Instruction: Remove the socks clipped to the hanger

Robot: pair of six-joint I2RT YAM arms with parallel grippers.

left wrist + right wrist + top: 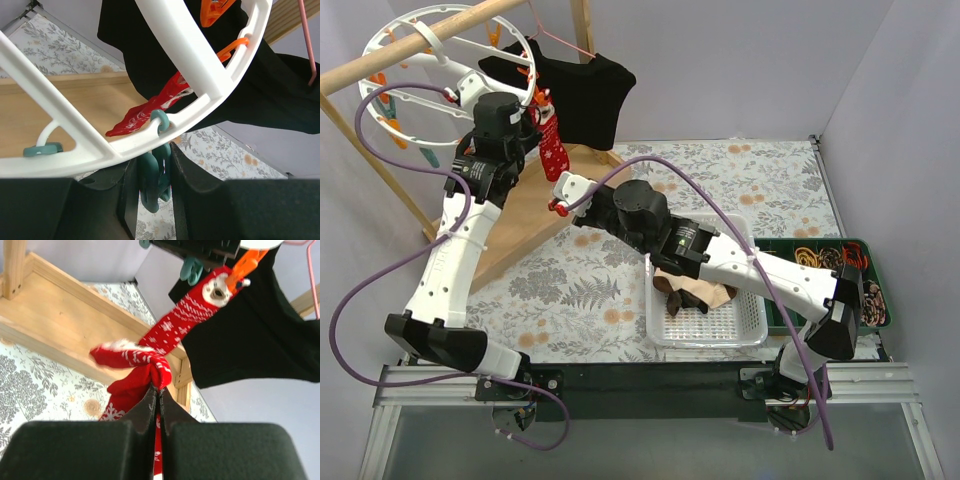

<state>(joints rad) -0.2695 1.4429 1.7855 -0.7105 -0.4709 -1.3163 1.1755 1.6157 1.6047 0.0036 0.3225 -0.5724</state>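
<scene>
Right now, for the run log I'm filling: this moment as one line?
left end effector: shut on teal clip | right end effector: shut on red sock | red sock: in orange clip

One white hanger (185,45) carries one red sock (552,140). One black T-shirt (585,95) hangs at upper centre. One white basket (720,324) holds one brown sock (672,290) and one tan sock (706,295).

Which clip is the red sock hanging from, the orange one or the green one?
The orange clip. It bites the white cuff of the red sock. The teal clip beside it sits between the fingers of the left gripper instead.
</scene>
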